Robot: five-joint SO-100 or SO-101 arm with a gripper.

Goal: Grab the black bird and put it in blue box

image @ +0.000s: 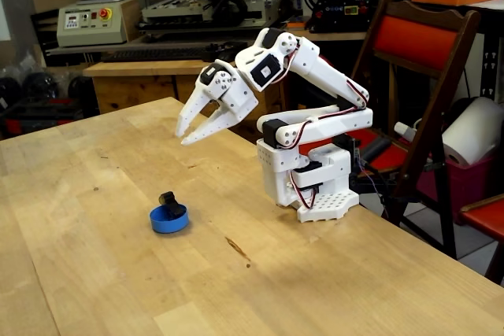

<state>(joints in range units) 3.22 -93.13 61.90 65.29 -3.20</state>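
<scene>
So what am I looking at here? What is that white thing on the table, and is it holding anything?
The white thing is a small robot arm, bolted to a base on a wooden table. One fixed camera looks at it from the front of the table. At its end is a gripper, two fingers like a pincer; they are nearly closed in the air and hold nothing. On the table sits a small round blue box, more like a bottle cap, with a little black bird resting in it. Behind are a red folding chair and workshop clutter.
</scene>
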